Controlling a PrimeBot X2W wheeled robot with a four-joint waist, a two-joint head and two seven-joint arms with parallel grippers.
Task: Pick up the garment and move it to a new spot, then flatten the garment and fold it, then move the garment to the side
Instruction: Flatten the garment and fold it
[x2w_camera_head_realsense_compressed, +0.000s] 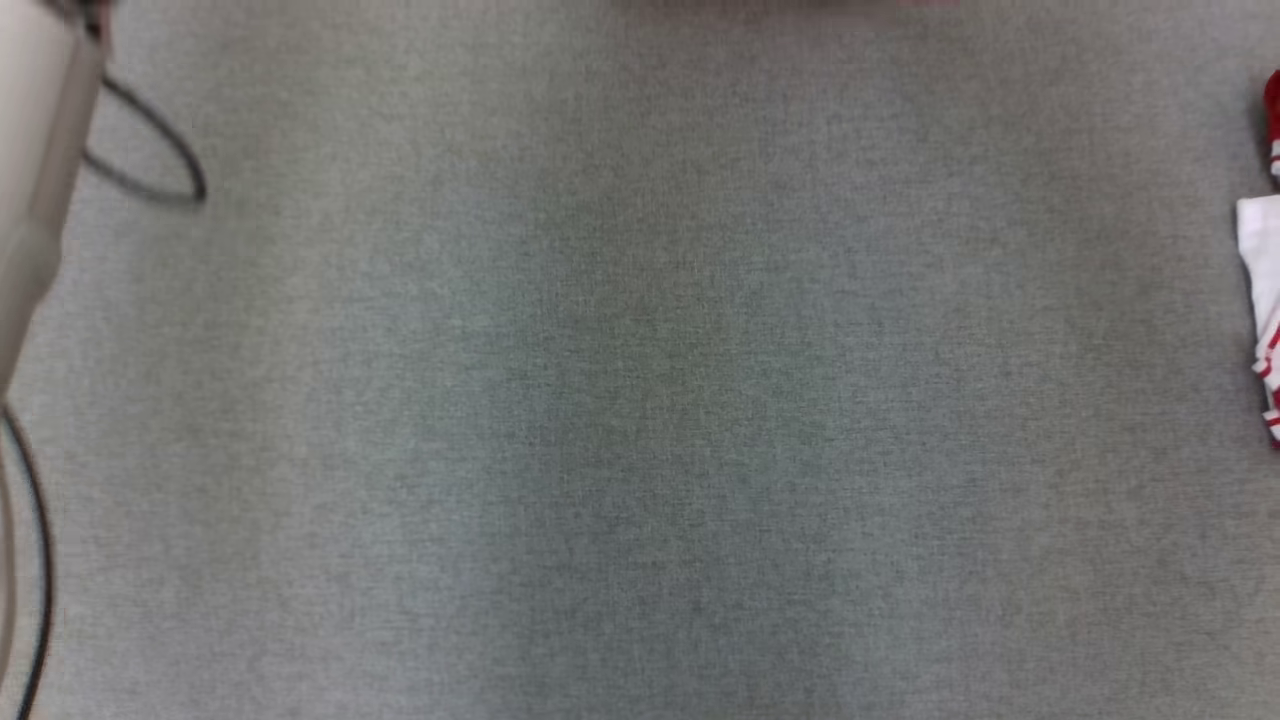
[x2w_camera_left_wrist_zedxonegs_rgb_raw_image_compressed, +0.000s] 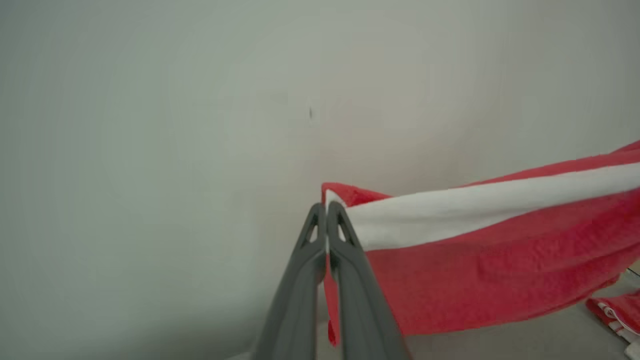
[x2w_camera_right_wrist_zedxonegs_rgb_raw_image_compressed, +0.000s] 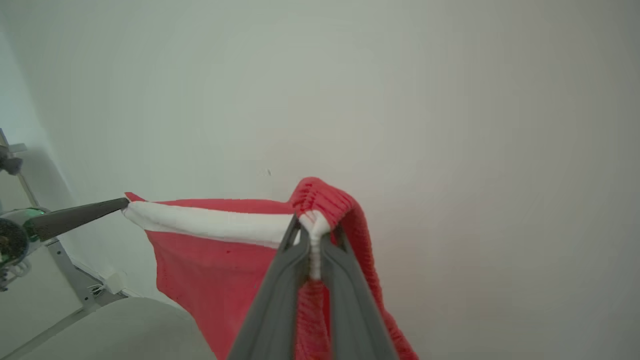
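Dark grey fingers (x2w_camera_left_wrist_zedxonegs_rgb_raw_image_compressed: 350, 280) of the left hand (x2w_camera_left_wrist_zedxonegs_rgb_raw_image_compressed: 326, 210) are pressed together on one corner of a red knitted garment (x2w_camera_left_wrist_zedxonegs_rgb_raw_image_compressed: 475, 260) with a broad white band. The right hand (x2w_camera_right_wrist_zedxonegs_rgb_raw_image_compressed: 314, 232) is clamped on a ribbed red-and-white edge of the same cloth. Between the two, the garment hangs stretched in the air above the grey fabric-covered desk (x2w_camera_head_realsense_compressed: 640, 400), in front of a pale wall.

As I judge it, the pick-up is done and the carry to a new spot is in hand. Laying the garment down, flattening it, folding it and moving it aside are all left to do. The middle of the desk looks like the obvious place to lay it.

A red-and-white striped cloth (x2w_camera_head_realsense_compressed: 1262, 290) lies at the desk's right edge; I cannot tell whether it belongs to this garment. A pale forearm (x2w_camera_head_realsense_compressed: 40, 180) and a black cable (x2w_camera_head_realsense_compressed: 150, 150) sit at the far left.
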